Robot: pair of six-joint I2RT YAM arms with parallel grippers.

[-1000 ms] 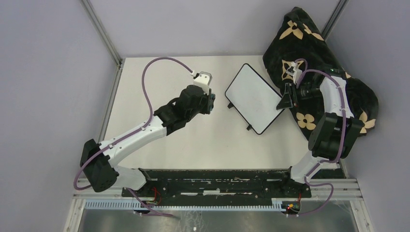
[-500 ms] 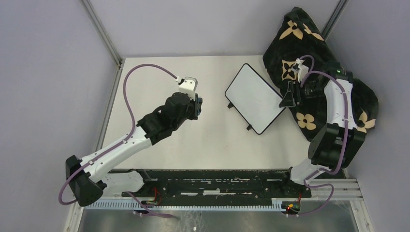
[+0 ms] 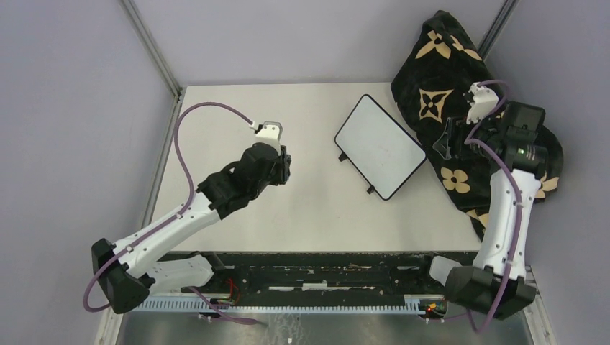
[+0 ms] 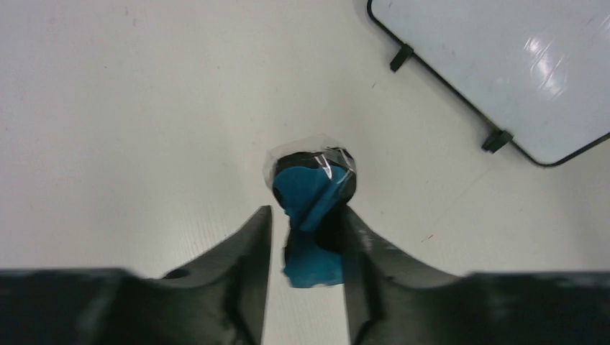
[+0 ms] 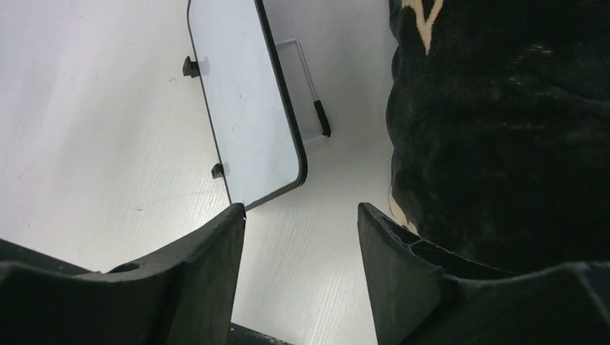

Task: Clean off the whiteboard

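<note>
The whiteboard (image 3: 379, 146) is propped up at a tilt and turned at an angle at the back centre of the table; its surface looks plain white, with no red marks showing. It also shows in the left wrist view (image 4: 503, 65) and the right wrist view (image 5: 244, 108). My left gripper (image 3: 286, 167) is left of the board, well apart from it, shut on a blue and black eraser (image 4: 316, 180) that sticks out past the fingertips (image 4: 306, 210). My right gripper (image 3: 446, 140) is open and empty (image 5: 301, 208), hovering over the blanket, just right of the board's right edge.
A black blanket with tan flowers (image 3: 460, 79) is heaped at the back right, under my right arm (image 5: 503, 115). A thin white piece with a black end (image 5: 316, 108) lies by the board's far side. Grey walls and metal posts enclose the table (image 3: 216, 129).
My left gripper has pulled back left and nearer with the eraser, away from the board. My right gripper has left the board's right edge and moved right over the blanket.
</note>
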